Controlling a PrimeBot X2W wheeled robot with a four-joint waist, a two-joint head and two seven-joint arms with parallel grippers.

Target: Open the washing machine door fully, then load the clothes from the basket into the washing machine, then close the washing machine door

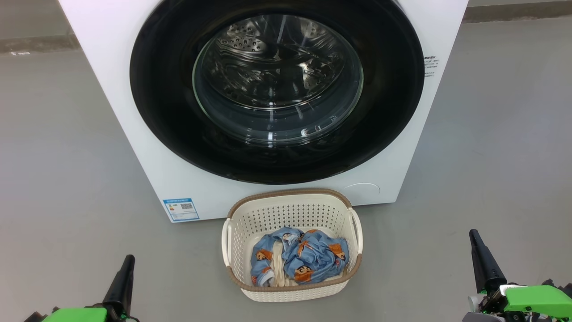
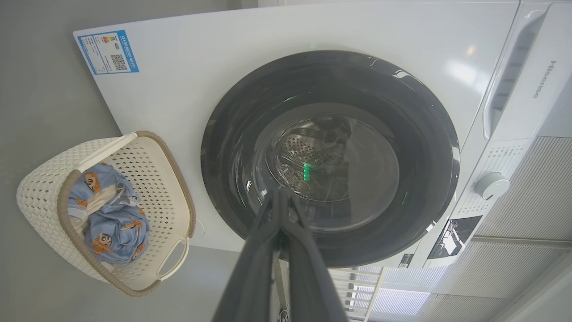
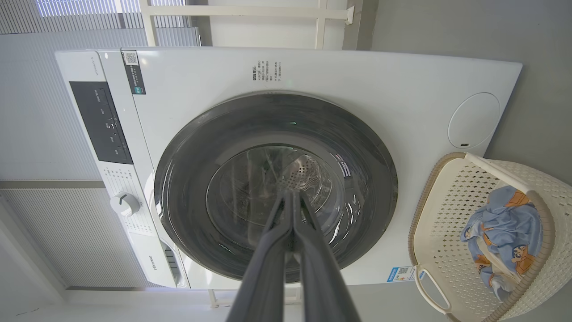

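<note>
Opening stage of the laundry task, seen from the head and both wrists. We see the washing machine [image 1: 111,89] standing on the grey floor [image 1: 67,179], with the washing machine door [image 1: 277,161] shut flush against its white front; the steel drum [image 1: 268,58] shows through the bulging glass. The basket [image 1: 290,193] sits on the floor just in front of the machine, below the door and right of the blue label sticker [image 1: 181,209]. The clothes [image 1: 304,259] lie bundled inside it, none of them loaded.

The left tool [image 2: 281,197] and the right tool [image 3: 292,197] each have their fingers pressed together, pinching nothing, and both hang well short of the machine, one on either side of the basket.

We judge the first step, opening the door, as not yet begun. The next move calls for one tool to reach the black rim and catch its edge. We cannot make out a handle or the hinge side, so the place to pull remains uncertain. The basket stands close beneath the door, and an arm reaching forward must pass over it.
</note>
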